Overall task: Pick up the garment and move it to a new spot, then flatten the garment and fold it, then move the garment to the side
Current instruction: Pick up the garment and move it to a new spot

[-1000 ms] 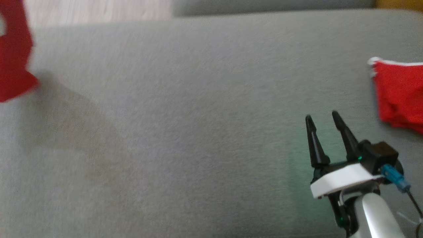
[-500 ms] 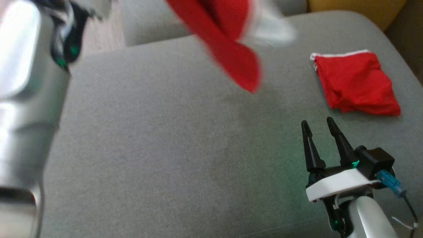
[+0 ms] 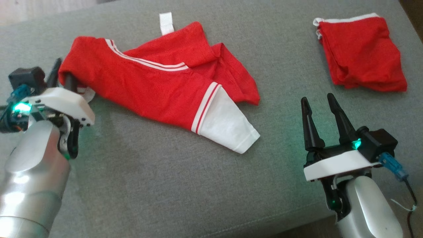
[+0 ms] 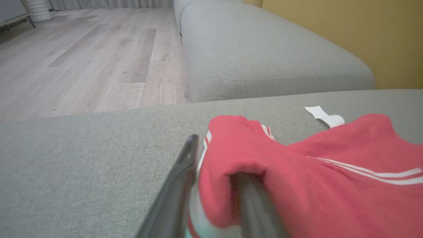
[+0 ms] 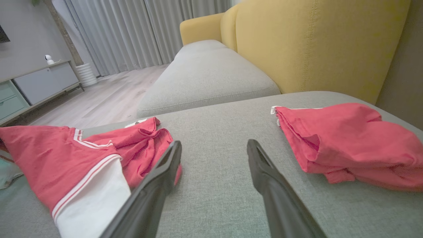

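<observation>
Landed jersey [image 3: 158, 89] crumpled on sofa cushion [image 3: 165, 185], upper left; airborne half-second ago. Left hand [image 3: 62, 74] narrow, shoulder draped over finger, grip unclear. Right hand [image 3: 316, 99] wide, empty. Flatten next.

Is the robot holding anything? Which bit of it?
The jersey's end lies between the left gripper's fingers; whether they grip it cannot be told. The right gripper is open, holding nothing.

Grey sofa cushion [image 3: 165, 185], carrying two items well apart: a crumpled red jersey [image 3: 155, 89] with two white sleeves and striped trim, white tag [image 3: 166, 23] at its far edge; a bunched plain red cloth [image 3: 362, 56], white-edged.
</observation>
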`<state>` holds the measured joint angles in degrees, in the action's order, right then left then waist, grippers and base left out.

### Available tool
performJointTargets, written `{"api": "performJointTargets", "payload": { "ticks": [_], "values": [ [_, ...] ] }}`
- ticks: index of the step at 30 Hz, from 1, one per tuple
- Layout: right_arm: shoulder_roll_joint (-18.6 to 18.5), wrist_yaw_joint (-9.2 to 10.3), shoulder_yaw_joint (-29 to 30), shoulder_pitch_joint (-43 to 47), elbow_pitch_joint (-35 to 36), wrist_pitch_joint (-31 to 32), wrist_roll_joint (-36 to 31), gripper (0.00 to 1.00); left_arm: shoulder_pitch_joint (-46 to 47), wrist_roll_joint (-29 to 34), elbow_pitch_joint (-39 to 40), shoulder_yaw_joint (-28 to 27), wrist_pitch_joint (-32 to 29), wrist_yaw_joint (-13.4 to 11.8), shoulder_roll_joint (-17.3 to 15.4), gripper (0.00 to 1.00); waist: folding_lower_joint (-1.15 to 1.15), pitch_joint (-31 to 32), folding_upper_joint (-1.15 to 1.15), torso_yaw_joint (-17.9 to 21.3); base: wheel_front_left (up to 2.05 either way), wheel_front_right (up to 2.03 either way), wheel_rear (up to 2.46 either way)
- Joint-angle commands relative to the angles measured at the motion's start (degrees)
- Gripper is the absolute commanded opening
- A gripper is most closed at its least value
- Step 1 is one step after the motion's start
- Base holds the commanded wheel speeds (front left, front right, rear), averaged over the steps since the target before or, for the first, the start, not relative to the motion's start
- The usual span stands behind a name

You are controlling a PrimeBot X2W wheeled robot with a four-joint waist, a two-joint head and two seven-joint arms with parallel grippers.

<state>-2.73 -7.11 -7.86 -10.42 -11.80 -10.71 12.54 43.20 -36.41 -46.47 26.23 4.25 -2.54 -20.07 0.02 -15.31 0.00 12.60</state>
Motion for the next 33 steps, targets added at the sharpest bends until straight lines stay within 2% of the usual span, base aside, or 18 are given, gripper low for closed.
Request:
{"api": "performJointTargets", "payload": {
  "ticks": [1,8,13,21,26,33],
  "values": [
    [-0.1,-0.37,-1.1,-1.8,1.2,-0.9,-0.1,1.0,3.1,0.5,-0.5,-2.0,1.6,-0.1,-2.4,1.0,-0.02,-0.8,0.0,0.3,0.0,0.0,0.0],
    [-0.1,-0.37,-0.9,-1.7,0.0,-1.1,-0.4,1.0,4.6,0.2,-4.0,-1.9,4.4,1.3,-1.3,1.0,-0.02,1.2,0.0,-1.3,0.0,0.0,0.0],
    [-0.1,-0.37,-0.7,-0.9,-0.8,-1.0,-0.9,1.0,4.7,-0.1,-4.5,-1.6,6.9,3.2,-0.7,1.0,-0.02,4.8,0.0,-3.2,0.0,0.0,0.0],
    [-0.1,-0.37,0.3,2.8,-0.8,0.7,-2.1,1.0,-1.8,-0.6,-2.9,-0.3,8.5,5.1,0.3,1.0,-0.02,12.0,0.0,-6.4,0.0,0.0,0.0],
    [-0.1,-0.37,1.0,5.7,0.3,1.9,-2.5,1.0,-8.0,-1.2,1.6,-0.4,9.6,4.1,1.3,1.0,-0.02,14.9,0.0,-8.3,0.0,0.0,0.0],
    [-0.1,-0.37,0.6,7.9,1.9,2.8,-2.4,1.0,-22.0,-1.8,15.8,-3.2,10.6,-0.4,2.4,1.0,-0.02,16.2,0.0,-8.8,0.0,0.0,0.0]
  ]
}}
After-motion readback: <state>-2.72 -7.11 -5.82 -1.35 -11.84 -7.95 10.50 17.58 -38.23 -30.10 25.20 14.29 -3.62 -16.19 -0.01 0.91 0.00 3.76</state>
